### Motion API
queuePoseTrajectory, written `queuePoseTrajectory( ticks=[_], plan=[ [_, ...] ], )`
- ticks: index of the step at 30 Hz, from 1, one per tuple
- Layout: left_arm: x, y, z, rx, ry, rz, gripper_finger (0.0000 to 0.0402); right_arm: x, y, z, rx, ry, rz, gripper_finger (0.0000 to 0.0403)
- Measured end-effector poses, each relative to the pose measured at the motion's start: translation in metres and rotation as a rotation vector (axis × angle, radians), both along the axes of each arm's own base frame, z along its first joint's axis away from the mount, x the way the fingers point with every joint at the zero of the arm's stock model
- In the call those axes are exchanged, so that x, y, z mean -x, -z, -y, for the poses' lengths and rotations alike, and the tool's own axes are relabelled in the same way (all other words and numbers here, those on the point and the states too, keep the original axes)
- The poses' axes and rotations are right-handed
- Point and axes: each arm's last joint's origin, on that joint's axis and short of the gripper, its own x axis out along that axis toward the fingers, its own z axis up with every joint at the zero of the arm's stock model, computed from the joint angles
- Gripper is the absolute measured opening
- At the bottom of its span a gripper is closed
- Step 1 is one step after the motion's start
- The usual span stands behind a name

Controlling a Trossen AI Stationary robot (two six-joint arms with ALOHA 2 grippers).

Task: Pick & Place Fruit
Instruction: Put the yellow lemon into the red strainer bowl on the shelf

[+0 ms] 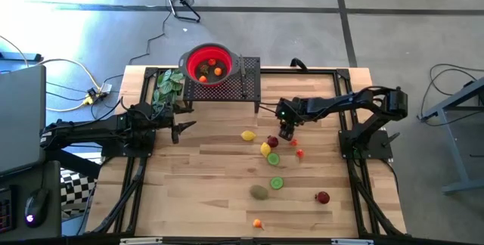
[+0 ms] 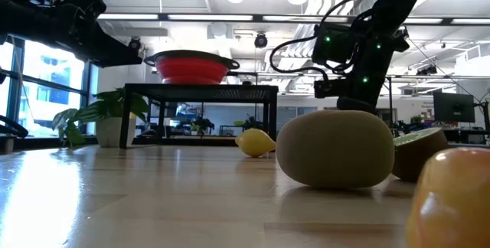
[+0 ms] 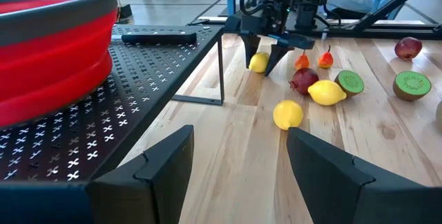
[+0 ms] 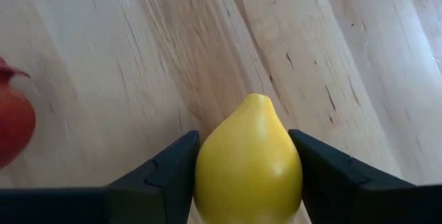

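My right gripper (image 1: 286,133) points steeply down at mid table, its fingers on either side of a yellow lemon (image 4: 248,162), also seen in the left wrist view (image 3: 258,62). Near it lie two more lemons (image 1: 247,135) (image 1: 265,149), a dark red fruit (image 1: 272,141), green-faced halves (image 1: 274,159) (image 1: 277,183), a brown kiwi (image 1: 259,192), a red fruit (image 1: 323,197) and small orange pieces (image 1: 258,223). A red bowl (image 1: 210,63) holding a few fruits stands on a black perforated stand (image 1: 246,79). My left gripper (image 1: 180,129) waits open at the left. My right gripper has the yellow lemon between its two fingers, one finger (image 4: 166,172) against each long side (image 4: 207,165) of the fruit. The fingers come from above, slanting steeply down. The lemon lies on the table top, its pointed end (image 4: 257,99) facing away from the wrist.
A green leafy plant (image 1: 168,86) stands left of the stand, and a slim dark knife (image 3: 157,37) lies on the stand's top. Bare wood lies between my left gripper and the fruits. Cables run past the table's far left corner.
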Motion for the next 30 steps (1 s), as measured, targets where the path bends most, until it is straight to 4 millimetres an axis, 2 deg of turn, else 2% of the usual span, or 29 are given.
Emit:
queuePoseTrajectory(
  ticks=[4, 10, 24, 30],
  plan=[
    [0.000, 0.000, 0.000, 0.000, 0.000, 0.000, 0.0228, -0.002, -0.008, -0.001, 0.001, -0.005, 0.014, 0.0196],
    [0.000, 0.000, 0.000, 0.000, 0.000, 0.001, 0.0228, -0.015, -0.034, -0.005, 0.022, -0.035, 0.087, 0.0199],
    [0.000, 0.000, 0.000, 0.000, 0.000, 0.001, 0.0228, -0.037, -0.139, -0.008, 0.142, -0.107, 0.420, 0.0199],
    [0.000, 0.000, 0.000, 0.000, 0.000, 0.002, 0.0228, -0.049, -0.192, -0.004, 0.292, -0.150, 0.587, 0.0197]
  ],
)
